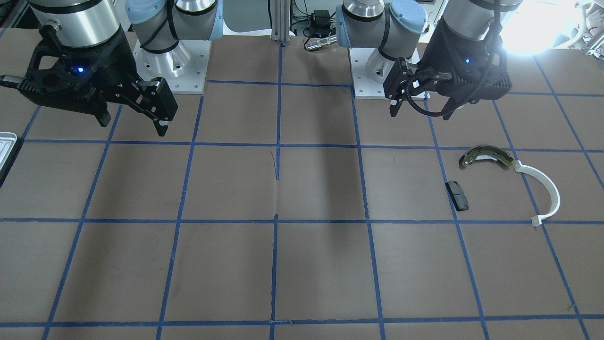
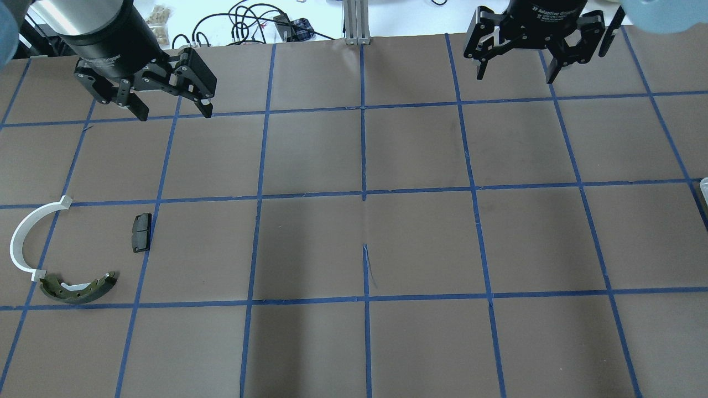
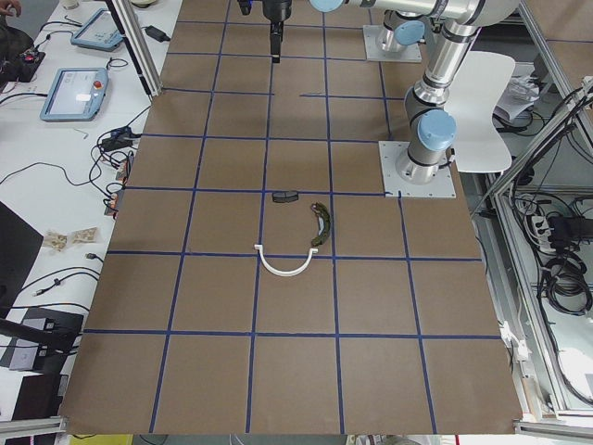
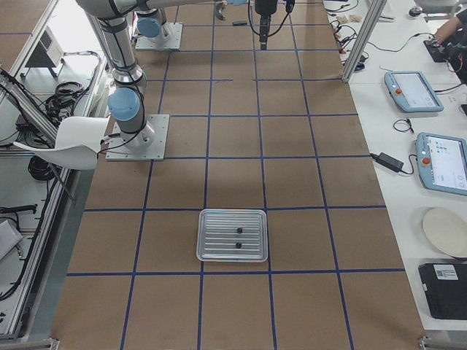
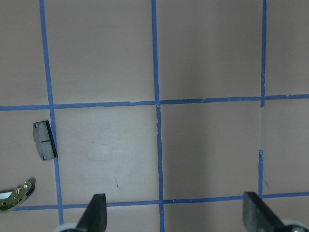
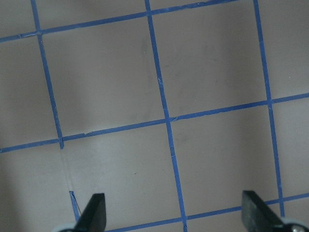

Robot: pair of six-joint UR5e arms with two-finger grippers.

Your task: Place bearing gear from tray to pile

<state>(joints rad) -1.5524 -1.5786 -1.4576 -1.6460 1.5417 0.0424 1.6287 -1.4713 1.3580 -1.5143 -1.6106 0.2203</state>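
Observation:
The tray (image 4: 208, 255) lies on the table at my right end; only its edge shows in the front view (image 1: 6, 147). Two tiny dark round parts lie in it, one bearing gear (image 4: 238, 231) and another (image 4: 236, 246) beside it. The pile is at my left end: brake shoe (image 2: 80, 287), black pad (image 2: 141, 232), white arc (image 2: 25, 237). My left gripper (image 2: 174, 113) is open and empty, high above the table inward of the pile. My right gripper (image 2: 516, 76) is open and empty, high up and far from the tray. The pad (image 5: 44, 140) shows in the left wrist view.
The brown table carries a blue tape grid. The two arm bases (image 1: 172, 66) (image 1: 377, 71) stand at the robot's side. A side bench with tablets (image 4: 412, 91) and cables runs along the far edge. A white chair (image 4: 73, 138) stands behind the robot.

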